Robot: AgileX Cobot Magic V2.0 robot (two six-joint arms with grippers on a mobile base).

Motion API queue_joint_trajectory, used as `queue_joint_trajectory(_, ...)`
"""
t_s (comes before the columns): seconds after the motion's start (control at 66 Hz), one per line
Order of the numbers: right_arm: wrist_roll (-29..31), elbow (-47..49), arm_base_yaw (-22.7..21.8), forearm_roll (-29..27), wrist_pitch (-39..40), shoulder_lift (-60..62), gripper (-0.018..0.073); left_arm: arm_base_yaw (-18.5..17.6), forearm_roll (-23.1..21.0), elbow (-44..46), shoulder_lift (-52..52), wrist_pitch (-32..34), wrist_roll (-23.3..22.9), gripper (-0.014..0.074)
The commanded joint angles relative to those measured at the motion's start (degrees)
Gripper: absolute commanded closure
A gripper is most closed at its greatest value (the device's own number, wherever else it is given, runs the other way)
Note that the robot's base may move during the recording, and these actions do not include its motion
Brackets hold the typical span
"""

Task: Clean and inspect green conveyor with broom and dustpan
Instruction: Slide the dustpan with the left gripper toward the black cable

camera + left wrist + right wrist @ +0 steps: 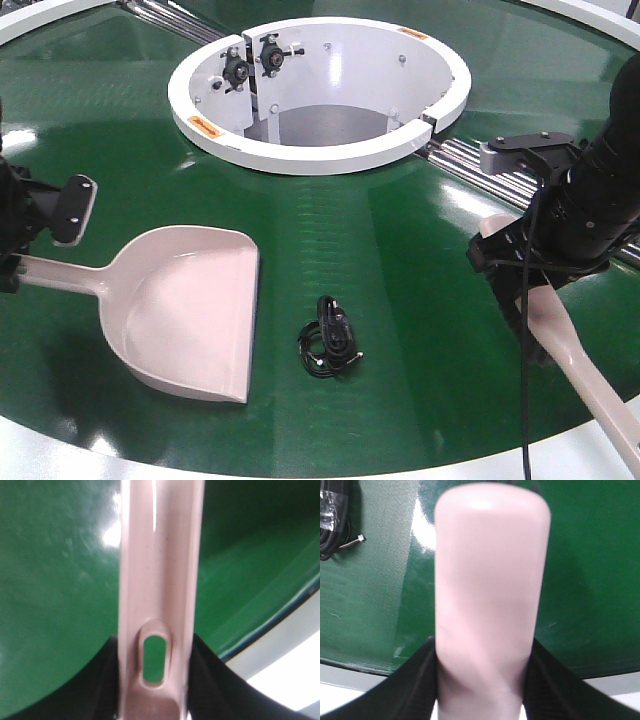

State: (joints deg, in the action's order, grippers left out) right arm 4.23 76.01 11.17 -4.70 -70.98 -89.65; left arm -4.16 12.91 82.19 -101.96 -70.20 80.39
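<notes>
The black right arm (600,190) is bearing a grey bracket (525,148) and thin black cable (525,400); the left claw (42,245) is showing pale-edged black.

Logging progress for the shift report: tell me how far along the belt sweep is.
Done: both tools are gripped. The left pincer holds the dustpan, the right pincer the broom. In hand: the pan sits on the green belt, its open edge facing a coiled black cable close by. Left: the cable is not yet in the pan, so sweeping and inspection remain.
</notes>
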Motion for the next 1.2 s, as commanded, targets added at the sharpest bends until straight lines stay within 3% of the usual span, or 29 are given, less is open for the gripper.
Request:
queue_joint_trajectory(0.0,0.4,1.3,0.0,-0.1,-2.9,2.4,0.0563,-2.1,-0.8,1.6,2.4,-2.0,-0.7,0.0604)
queue_joint_trajectory(0.485,0.4,1.3,0.0,-0.1,-2.9,2.4,0.0563,-7.2,-0.9,1.8,-0.6,-2.0,-0.8,0.0604)
queue_joint_trajectory(1.182,0.4,1.3,0.0,-0.3,-2.9,2.4,0.0563,-9.5,-5.6,2.0,-2.1,-2.0,-2.7,0.0604)
